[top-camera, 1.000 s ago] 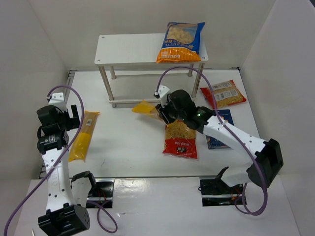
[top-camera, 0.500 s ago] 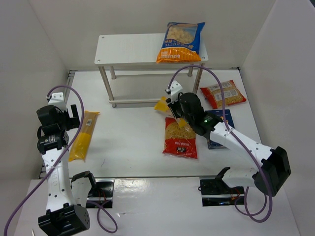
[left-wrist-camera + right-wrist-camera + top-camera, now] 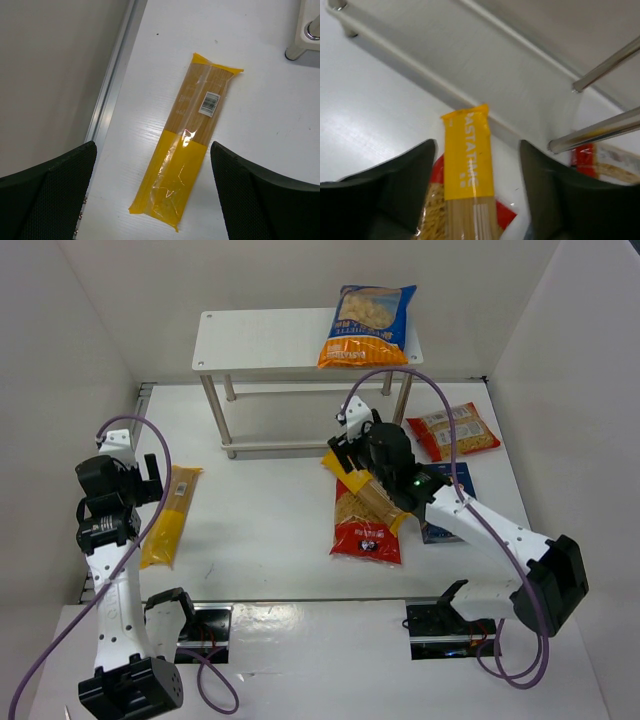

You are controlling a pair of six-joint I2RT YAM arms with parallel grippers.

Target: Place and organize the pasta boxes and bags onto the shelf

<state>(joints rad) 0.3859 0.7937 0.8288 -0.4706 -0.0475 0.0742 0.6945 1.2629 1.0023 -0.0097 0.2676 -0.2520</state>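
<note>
Right gripper [image 3: 477, 150]: jaws wide, well above the spaghetti bag [image 3: 375, 495], not clamping it. The bag lies across the red bag [image 3: 365, 535], its tip at 11 o'clock near the shelf [image 3: 270, 340], not on it. Closing here would pinch neither bag. Left gripper [image 3: 152, 145]: wide, empty.

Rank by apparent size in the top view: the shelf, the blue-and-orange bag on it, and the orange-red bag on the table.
1. shelf
2. blue-and-orange bag, though it sits raised, which may flatter it
3. orange-red bag
</note>
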